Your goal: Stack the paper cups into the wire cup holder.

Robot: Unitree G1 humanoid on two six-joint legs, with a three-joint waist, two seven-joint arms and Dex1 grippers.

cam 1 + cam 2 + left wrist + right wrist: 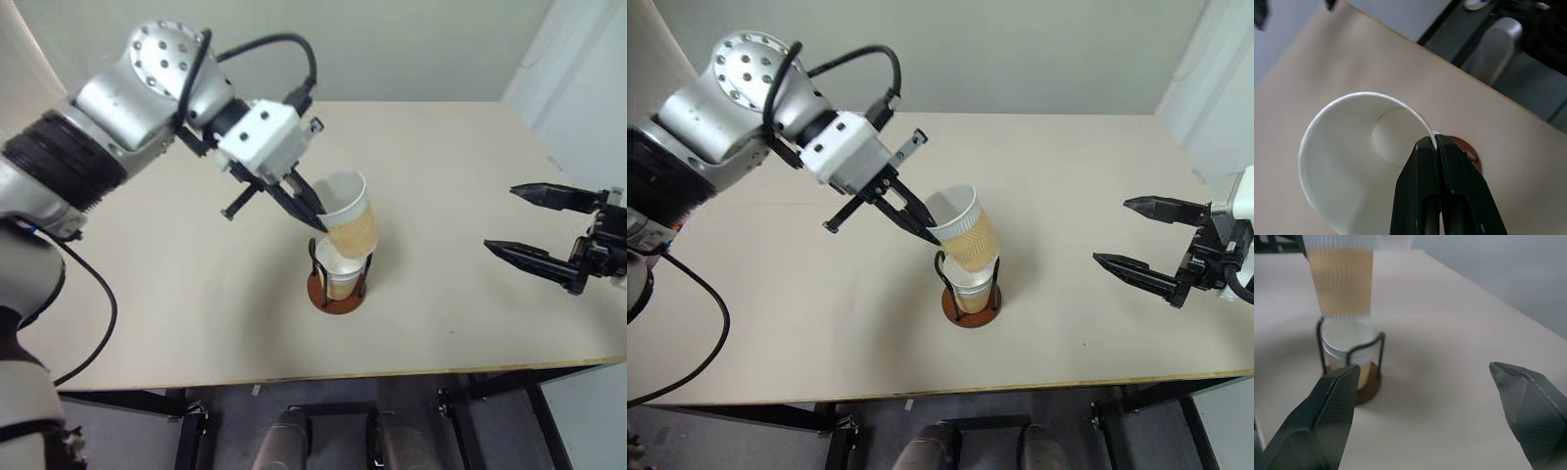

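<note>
One paper cup (349, 219) hangs tilted over the wire cup holder (340, 282), pinched at its white rim by the left gripper (315, 217) — jaws clenched on the rim wall, one finger inside and one outside, as the left wrist view makes plain. Its narrow end points down toward the holder, just above or perhaps touching the rim of the cup already seated there (339, 275); from these views contact cannot be settled. The holder stands near the middle of the desk (470, 157), its reddish disc base flat and its two black wire loops upright around the seated cup.

Step in hand, as judged: nesting the carried cup into the one below. To do it well, the cup should first be brought upright so that its axis lines up with the seated cup, its bottom centred between the loops. Lowered aslant, the bottom edge would likely catch a wire loop or the lower cup's rim and tip the light holder. A straight, slow descent seems wise, with release only once the cup has settled — a pinch on a thin paper rim can dent it if pushed hard.

The right gripper (536, 223) waits well apart on the right, level above the desk, jaws spread wide and grasping nothing.
</note>
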